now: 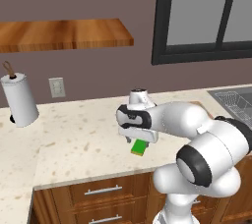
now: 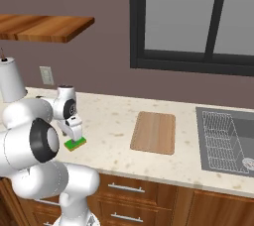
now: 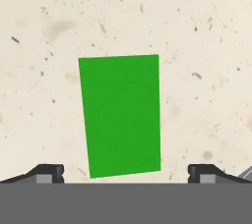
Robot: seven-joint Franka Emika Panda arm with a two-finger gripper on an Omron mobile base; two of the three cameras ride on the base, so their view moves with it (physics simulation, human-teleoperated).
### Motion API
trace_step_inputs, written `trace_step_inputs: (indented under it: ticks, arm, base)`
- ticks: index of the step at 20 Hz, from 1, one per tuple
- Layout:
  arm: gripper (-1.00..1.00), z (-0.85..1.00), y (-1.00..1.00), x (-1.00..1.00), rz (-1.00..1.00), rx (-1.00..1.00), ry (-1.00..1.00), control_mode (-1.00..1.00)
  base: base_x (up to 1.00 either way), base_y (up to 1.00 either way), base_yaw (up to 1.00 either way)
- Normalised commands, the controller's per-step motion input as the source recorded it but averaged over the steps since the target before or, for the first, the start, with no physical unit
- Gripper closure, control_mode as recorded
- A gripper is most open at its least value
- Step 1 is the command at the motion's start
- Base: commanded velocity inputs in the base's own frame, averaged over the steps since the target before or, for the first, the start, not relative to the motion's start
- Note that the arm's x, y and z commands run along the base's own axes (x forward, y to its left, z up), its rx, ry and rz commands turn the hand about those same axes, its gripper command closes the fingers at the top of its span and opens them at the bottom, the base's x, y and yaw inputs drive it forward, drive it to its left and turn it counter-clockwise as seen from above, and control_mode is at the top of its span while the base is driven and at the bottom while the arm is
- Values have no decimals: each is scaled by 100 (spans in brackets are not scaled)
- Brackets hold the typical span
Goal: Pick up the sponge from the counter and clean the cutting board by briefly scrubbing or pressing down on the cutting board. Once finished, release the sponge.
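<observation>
1. The tool hung directly above the sponge, its two fingertips spread wider than the sponge and gripping nothing.
2. The sponge lay flat on the bench, green face up, close to the front edge above the drawers; whether the fingertips touched it could not be told.
3. The cutting board lay flat on the bench well to the right of the sponge, apart from it.
4. The sink sat beyond the cutting board, farther right of the sponge.
5. A paper towel roll stood behind and left of the sponge, near the wall outlet.
6. A wooden shelf hung on the wall above, and a dark-framed window lay up and right of the sponge.
</observation>
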Motion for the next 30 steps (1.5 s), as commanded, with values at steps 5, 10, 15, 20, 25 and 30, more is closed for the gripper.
trace_step_inputs:
  ticks: [5, 10, 15, 20, 25, 30]
  arm:
    - [-100, -1, -17, 0, 0, 0, 0, -100]
    - [-100, -3, -20, 0, 0, 0, 0, -100]
    - [-100, -20, 0, 4, 0, 0, -1, -100]
    - [-100, -21, 0, 2, 0, 0, -1, -100]
    - [-100, -7, 0, 11, 0, 0, 0, -100]
    - [-100, -3, 0, 10, 0, 0, -1, -100]
  base:
    - [0, 0, 0]
    - [0, 0, 0]
    - [0, 0, 0]
    - [0, 0, 0]
    - [0, 0, 0]
    - [0, 0, 0]
